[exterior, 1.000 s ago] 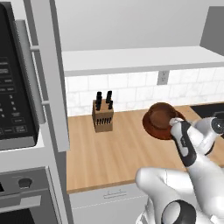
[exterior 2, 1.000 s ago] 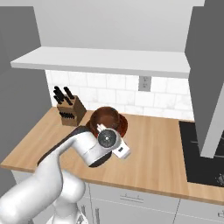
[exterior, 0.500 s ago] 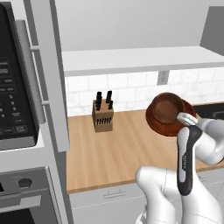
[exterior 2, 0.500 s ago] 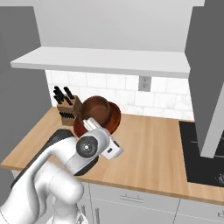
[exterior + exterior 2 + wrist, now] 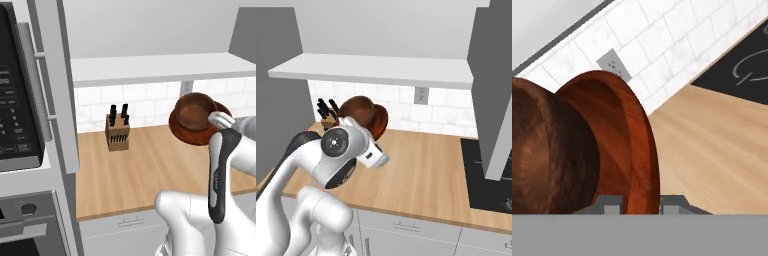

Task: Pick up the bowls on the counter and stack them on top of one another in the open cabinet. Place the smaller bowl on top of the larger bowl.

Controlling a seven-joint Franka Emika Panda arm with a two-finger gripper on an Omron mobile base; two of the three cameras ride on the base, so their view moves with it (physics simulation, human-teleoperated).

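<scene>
You're mid-task: both bowls are off the counter [image 5: 135, 165] and in the air below the open cabinet [image 5: 160, 67] shelf — nothing's on it yet. The gripper [image 5: 641, 202] is clamped on the rim of the larger bowl [image 5: 624, 145], fingers either side, bowl tilted on edge. The smaller bowl [image 5: 194, 111] sits nested w/ it. Left: lift, set down in cabinet.

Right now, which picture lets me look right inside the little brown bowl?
The left base view: the smaller bowl is tipped toward that camera, so its hollow shows, resting in the larger bowl. The hand view shows the small bowl's rounded outside, close up and cut off. In the right base view it seems to be the brown dome behind the arm.
</scene>
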